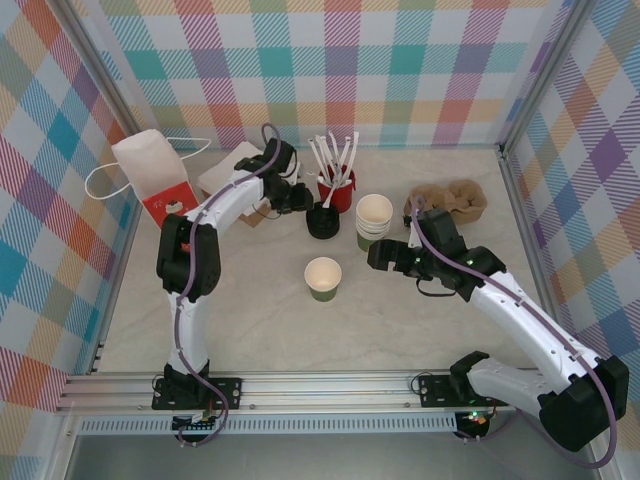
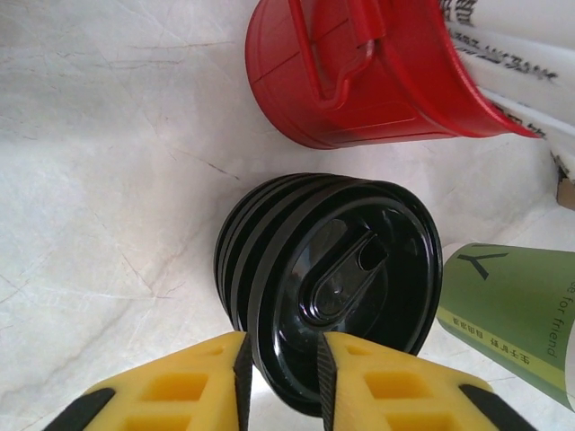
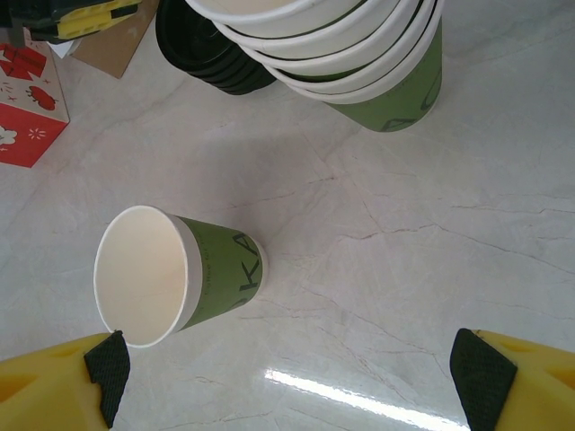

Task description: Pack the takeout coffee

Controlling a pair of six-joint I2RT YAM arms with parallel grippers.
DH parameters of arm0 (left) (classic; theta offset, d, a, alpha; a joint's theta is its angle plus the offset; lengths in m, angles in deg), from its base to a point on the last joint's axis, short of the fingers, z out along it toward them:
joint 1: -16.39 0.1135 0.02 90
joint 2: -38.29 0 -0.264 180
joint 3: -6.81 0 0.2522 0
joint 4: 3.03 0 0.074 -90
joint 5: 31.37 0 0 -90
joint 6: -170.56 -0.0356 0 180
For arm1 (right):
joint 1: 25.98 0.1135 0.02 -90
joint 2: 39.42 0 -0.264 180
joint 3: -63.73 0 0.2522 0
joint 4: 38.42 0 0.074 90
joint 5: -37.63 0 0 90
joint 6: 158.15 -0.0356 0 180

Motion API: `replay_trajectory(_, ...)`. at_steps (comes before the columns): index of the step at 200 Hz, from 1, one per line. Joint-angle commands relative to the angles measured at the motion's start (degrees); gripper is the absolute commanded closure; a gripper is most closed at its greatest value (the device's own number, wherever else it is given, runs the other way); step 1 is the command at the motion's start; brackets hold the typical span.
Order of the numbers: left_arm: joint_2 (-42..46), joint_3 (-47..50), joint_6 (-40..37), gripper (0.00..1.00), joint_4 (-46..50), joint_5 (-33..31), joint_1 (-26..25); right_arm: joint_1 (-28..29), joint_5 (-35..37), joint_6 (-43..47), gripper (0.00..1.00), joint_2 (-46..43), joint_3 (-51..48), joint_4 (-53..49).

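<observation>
Here's the left tool [image 2: 284, 375] at the stack of black lids [image 1: 322, 220], pads [image 2: 326, 377] either side of the top lid [image 2: 359, 269] at its rim. They're close in on it, but whether they're actually biting I can't tell. The right tool [image 3: 295, 377] hangs with its fingers wide apart and nothing between them, off to the right of the open green cup [image 1: 323, 278]. That cup stands upright on the near side of the lid stack, well apart from it, with no lid on. A pile of green cups [image 1: 374, 222] is nested just right of the lid stack, and the red cup [image 1: 338, 190] of white sticks is just behind it. The paper bag [image 1: 155, 178] sits well off to its left, the cardboard carrier [image 1: 447, 200] well off to its right.

The job in hand, I'd say, is peeling off one lid. To do it well, pinch only the top rim, lift straight up, and watch that the lids beneath don't ride along. They're glossy and tightly nested, so they're likely to cling. Keep clear of the red cup too.

The tabletop [image 1: 260, 320] is pale and marbled, smooth with a sheen, so a dropped lid could skate. Pastel checked walls [image 1: 400, 60] box in three sides.
</observation>
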Motion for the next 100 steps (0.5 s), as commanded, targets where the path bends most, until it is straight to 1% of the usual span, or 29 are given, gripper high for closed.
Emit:
replay_trajectory(1, -1.81, -0.8, 0.18, 0.7, 0.22, 1.31, 0.42, -0.39, -0.71, -0.31, 0.06, -0.18, -0.37, 0.7)
replay_trajectory(43, -2.88, -0.98, 0.16, 0.7, 0.3, 2.14, 0.36, -0.49, -0.75, -0.25, 0.06, -0.26, -0.55, 0.7)
replay_trajectory(84, -3.18, -1.11, 0.1, 0.77, 0.29, 2.28, 0.34, -0.49, -0.74, -0.31, 0.06, -0.18, -0.6, 0.7)
replay_trajectory(100, -3.48, -1.23, -0.08, 0.78, 0.41, 2.35, 0.32, -0.49, -0.73, -0.31, 0.06, -0.18, -0.63, 0.7)
